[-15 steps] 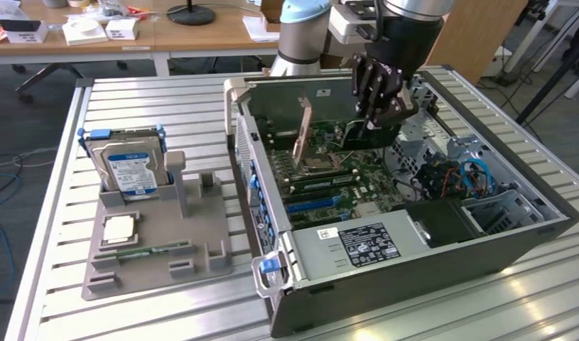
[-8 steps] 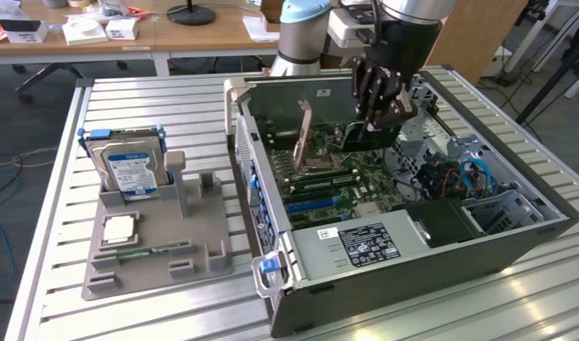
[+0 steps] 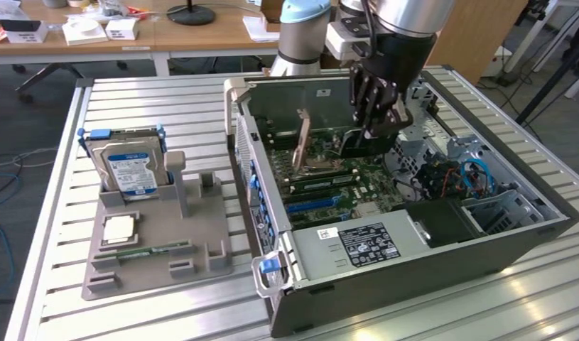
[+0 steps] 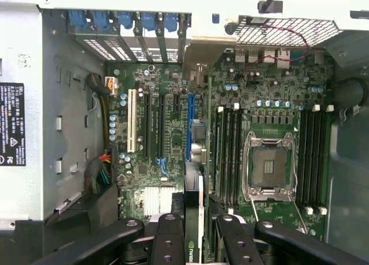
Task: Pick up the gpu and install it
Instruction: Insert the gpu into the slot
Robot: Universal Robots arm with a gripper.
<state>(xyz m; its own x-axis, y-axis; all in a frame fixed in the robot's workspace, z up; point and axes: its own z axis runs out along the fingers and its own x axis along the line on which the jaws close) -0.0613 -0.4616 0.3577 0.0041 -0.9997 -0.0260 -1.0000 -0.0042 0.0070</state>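
My hand (image 4: 195, 222) clamped the gpu (image 4: 194, 249) edge-on near the blue slot (image 4: 189, 127); any tilt (even slight) could jam it.

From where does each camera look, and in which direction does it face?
Exterior view: off the arm, high beside the slatted metal table, looking down into the open grey computer case; the silver arm and black end effector show.
Wrist view: on the wrist, facing the green motherboard; end effector fingers grip the thin black gpu card.
Shared: the motherboard and the end effector.
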